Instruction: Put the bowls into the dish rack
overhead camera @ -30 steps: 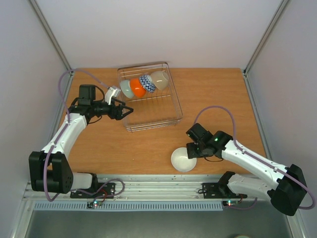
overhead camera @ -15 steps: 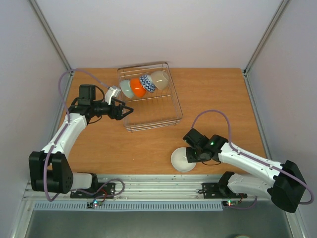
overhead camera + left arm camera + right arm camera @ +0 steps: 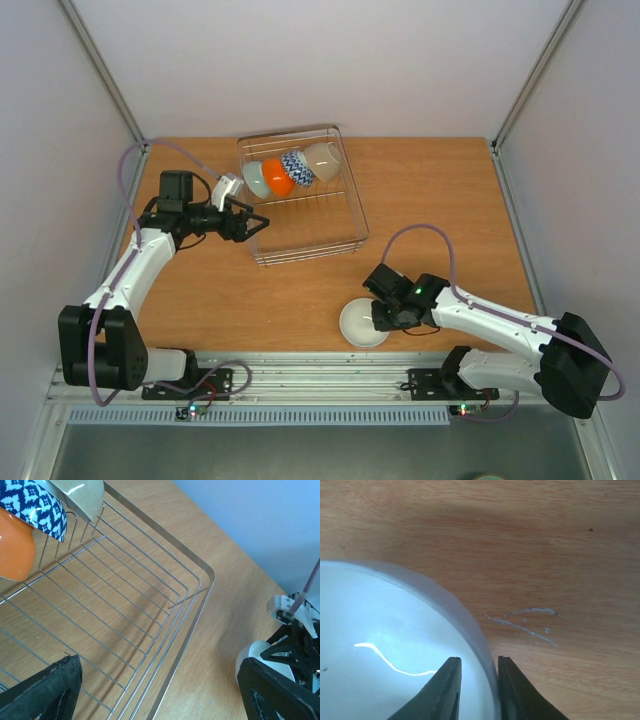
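Reaches down with the right gripper [image 3: 477, 680] to the white bowl [image 3: 358, 325], at the front of the table [image 3: 450, 200], well apart from the dish rack [image 3: 300, 256]. Puts one finger inside the rim and one outside, close together, to pinch the thin wall. Cannot tell if squeezing tight yet. Holds the left gripper [image 3: 258, 223] wide open and empty at the rack's left side, maybe to steady it. Leaves four other bowls [image 3: 279, 178] leaning in a row at the rack's far end, so probably one bowl left to load.

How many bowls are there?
5. Four stand in the dish rack: pale blue-green, orange, zigzag, cream. The white one is on the table, at the right gripper.
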Motion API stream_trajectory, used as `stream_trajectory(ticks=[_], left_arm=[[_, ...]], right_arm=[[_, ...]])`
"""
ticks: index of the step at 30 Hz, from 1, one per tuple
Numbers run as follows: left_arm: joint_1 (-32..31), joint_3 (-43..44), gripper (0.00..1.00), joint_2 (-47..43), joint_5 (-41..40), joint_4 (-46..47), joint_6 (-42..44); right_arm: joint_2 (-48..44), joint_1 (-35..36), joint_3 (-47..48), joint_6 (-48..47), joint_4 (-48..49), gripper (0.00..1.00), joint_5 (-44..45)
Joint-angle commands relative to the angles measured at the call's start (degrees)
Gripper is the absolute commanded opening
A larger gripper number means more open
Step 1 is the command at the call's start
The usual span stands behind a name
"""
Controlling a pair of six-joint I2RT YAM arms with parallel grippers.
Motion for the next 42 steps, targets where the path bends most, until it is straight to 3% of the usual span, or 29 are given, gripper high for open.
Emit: stream_trajectory(ticks=[1,8,15,22,33,42], left_arm=[[0.1,-0.6,0.85,-0.4,0.7,2.8,-0.4],[0.1,-0.7,0.85,-0.5,0.7,2.9,-0.3],[0.1,-0.5,0.85,0.0,1.0,2.5,0.1],[-0.5,-0.2,0.86,-1.5,-0.2,1.2,0.7],[-4.1,1.8,0.86,-0.6,-1.6,-3.0,1.9],[-7.2,2.1,0.85,-1.5,-4.7,-3.8,3.5]], right_arm=[[0.4,0.9,0.0,1.1,1.4,0.21,0.0],[0.0,1.3,0.7,1.3,0.2,0.02,1.8],[-0.7,3.6,5.3,0.8,-2.6,0.01,7.1],[1.6,5.7,16.2,-3.5,-2.2,0.01,13.6],[17.5,5.0,36.2,-19.3,6.7,0.01,16.6],[28.1,0.6,48.0,-25.6,9.9,0.01,14.0]])
